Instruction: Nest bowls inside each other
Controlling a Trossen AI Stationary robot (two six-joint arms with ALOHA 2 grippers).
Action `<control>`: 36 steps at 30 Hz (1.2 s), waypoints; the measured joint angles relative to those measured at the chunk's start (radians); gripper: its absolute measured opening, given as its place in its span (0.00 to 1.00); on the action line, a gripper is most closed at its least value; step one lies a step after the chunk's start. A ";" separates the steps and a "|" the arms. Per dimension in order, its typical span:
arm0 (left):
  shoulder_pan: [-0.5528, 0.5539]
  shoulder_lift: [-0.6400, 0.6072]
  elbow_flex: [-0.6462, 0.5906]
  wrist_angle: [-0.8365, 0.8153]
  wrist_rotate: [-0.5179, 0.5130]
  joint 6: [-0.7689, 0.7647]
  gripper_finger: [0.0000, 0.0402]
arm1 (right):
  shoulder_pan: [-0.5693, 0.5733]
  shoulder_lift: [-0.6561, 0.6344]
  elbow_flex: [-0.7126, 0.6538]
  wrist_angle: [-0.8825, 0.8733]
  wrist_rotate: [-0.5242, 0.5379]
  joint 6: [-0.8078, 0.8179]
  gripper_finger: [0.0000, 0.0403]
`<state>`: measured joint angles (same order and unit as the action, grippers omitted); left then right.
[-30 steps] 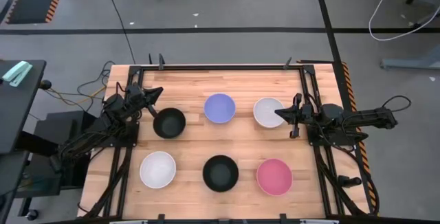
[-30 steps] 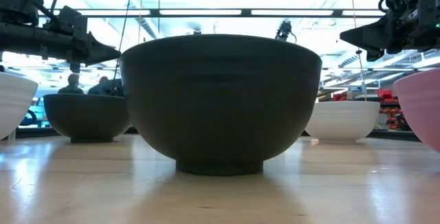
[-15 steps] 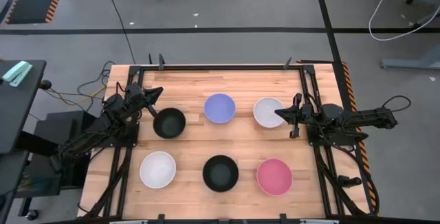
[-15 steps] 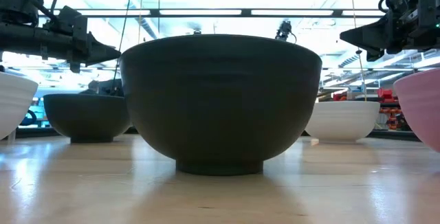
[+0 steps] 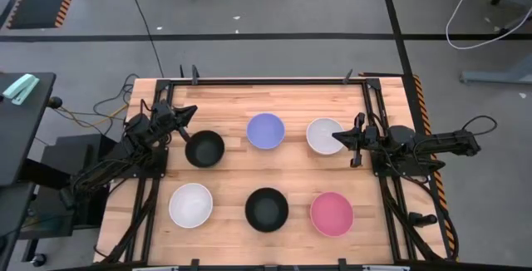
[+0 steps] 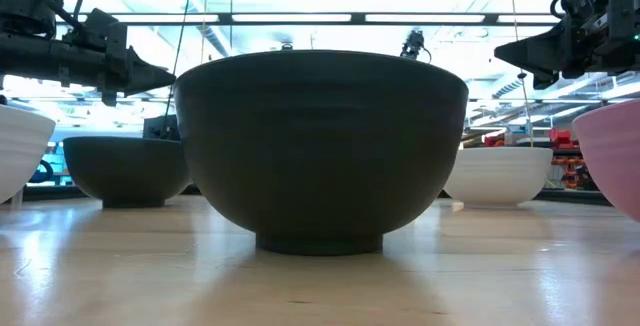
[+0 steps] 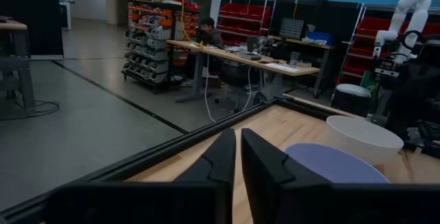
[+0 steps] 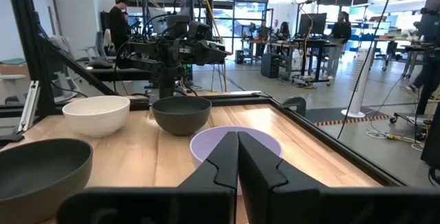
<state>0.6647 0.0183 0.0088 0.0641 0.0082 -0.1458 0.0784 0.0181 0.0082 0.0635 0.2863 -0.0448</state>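
Six bowls stand apart on their bases in two rows. Far row: a black bowl (image 5: 204, 149), a lavender-blue bowl (image 5: 266, 130), a white bowl (image 5: 324, 135). Near row: a white bowl (image 5: 190, 204), a black bowl (image 5: 267, 209) that fills the low view (image 6: 320, 146), a pink bowl (image 5: 332, 214). My left gripper (image 5: 192, 111) hovers shut above the table, just left of the far black bowl. My right gripper (image 5: 335, 137) is shut and held above the right rim of the far white bowl. Neither touches a bowl.
A dark metal frame (image 5: 266, 79) runs round the wooden table's edges. Bare wood lies between the two rows of bowls and along the far edge. People and workbenches (image 8: 302, 35) stand in the room beyond the table.
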 joint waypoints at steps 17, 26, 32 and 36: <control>0.000 0.000 0.000 0.028 0.000 0.000 0.07 | 0.000 0.000 0.000 0.000 0.000 0.000 0.04; 0.000 0.000 0.000 0.039 0.000 0.000 0.08 | 0.000 0.000 0.000 0.000 0.000 0.000 0.04; 0.000 0.000 0.000 0.040 0.000 0.000 0.06 | 0.000 0.000 0.000 0.001 0.000 -0.002 0.04; 0.000 0.000 0.000 0.042 0.000 0.000 0.06 | 0.000 0.000 0.000 0.005 0.000 -0.002 0.04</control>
<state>0.6643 0.0183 0.0088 0.1066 0.0082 -0.1458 0.0784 0.0184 0.0082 0.0690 0.2863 -0.0471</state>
